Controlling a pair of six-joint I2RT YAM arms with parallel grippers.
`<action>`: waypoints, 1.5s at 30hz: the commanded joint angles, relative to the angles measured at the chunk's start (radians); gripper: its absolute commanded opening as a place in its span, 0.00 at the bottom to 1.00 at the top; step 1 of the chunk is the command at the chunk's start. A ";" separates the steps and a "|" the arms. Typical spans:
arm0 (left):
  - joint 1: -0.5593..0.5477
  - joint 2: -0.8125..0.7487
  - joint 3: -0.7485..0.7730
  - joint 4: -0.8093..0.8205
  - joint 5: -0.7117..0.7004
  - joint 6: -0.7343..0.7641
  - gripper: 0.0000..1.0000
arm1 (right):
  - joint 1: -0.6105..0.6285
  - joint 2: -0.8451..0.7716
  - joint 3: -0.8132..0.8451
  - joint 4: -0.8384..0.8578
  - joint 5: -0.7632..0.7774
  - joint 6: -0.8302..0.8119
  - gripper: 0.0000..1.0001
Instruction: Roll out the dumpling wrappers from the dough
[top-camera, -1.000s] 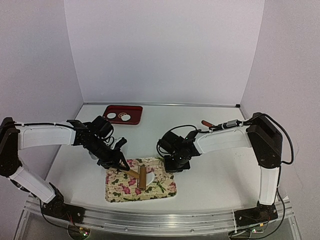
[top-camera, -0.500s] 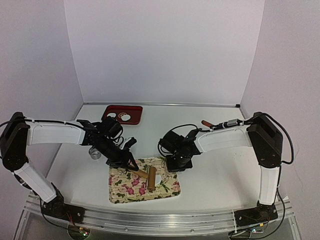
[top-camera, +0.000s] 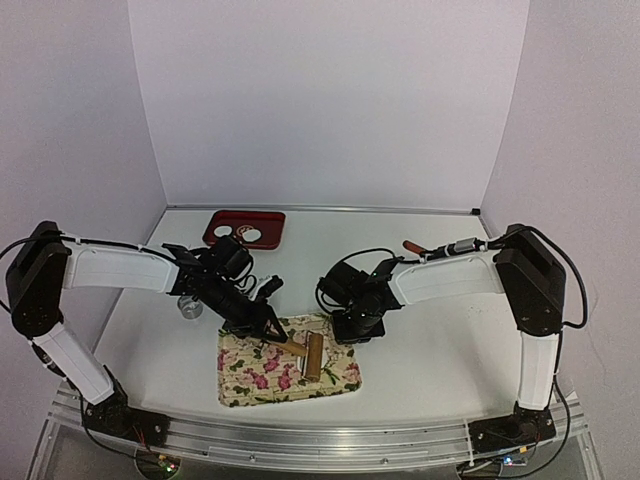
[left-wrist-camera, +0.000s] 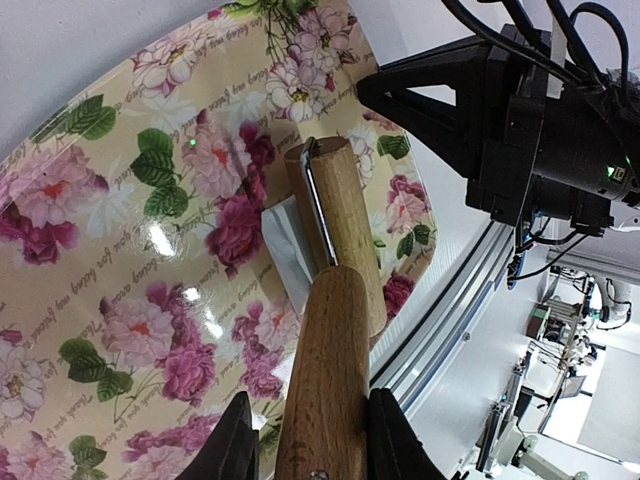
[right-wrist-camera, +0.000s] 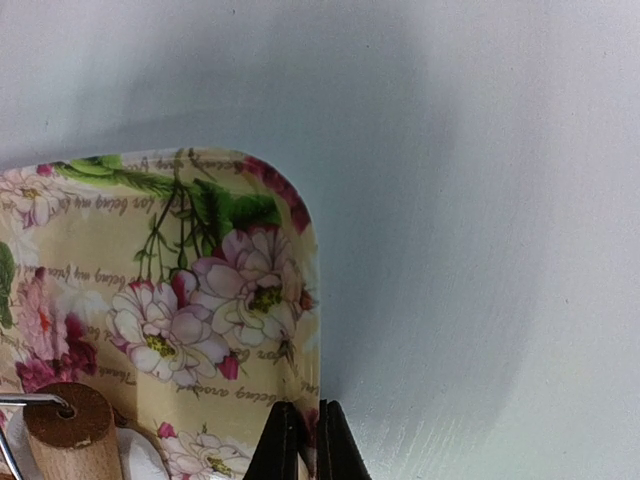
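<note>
A wooden rolling pin (top-camera: 313, 356) lies on the floral tray (top-camera: 250, 372). My left gripper (top-camera: 268, 328) is shut on its handle (left-wrist-camera: 325, 375), which fills the space between the black fingers. The roller (left-wrist-camera: 345, 225) presses on a flat white piece of dough (left-wrist-camera: 283, 255), mostly hidden under it. My right gripper (top-camera: 352, 333) is shut on the floral tray's right rim (right-wrist-camera: 310, 330), its jaws pinched together over the edge. A sliver of dough (right-wrist-camera: 138, 456) shows beside the roller's end (right-wrist-camera: 68, 435). Two dumpling wrappers (top-camera: 223, 232) (top-camera: 253, 236) lie on the red tray (top-camera: 270, 222) at the back.
A small metal ring (top-camera: 188, 308) stands on the table left of the floral tray, near my left arm. A brown-handled tool (top-camera: 413, 246) lies at the back right near my right arm. The table's front rail (top-camera: 320, 440) runs just below the floral tray.
My left gripper has moved rightward with the rolling pin, carrying the roller across the floral tray toward its right side. The tray shifted slightly right. The right gripper has kept its pinch.
</note>
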 joint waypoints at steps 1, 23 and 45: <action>-0.015 0.110 -0.078 -0.201 -0.282 -0.021 0.00 | 0.003 -0.008 0.013 -0.038 0.058 -0.008 0.00; 0.023 -0.018 -0.172 -0.258 -0.308 -0.028 0.00 | 0.003 -0.009 0.011 -0.038 0.057 -0.003 0.00; 0.065 -0.109 -0.140 -0.471 -0.350 -0.015 0.00 | 0.003 -0.022 -0.011 -0.061 0.111 0.037 0.00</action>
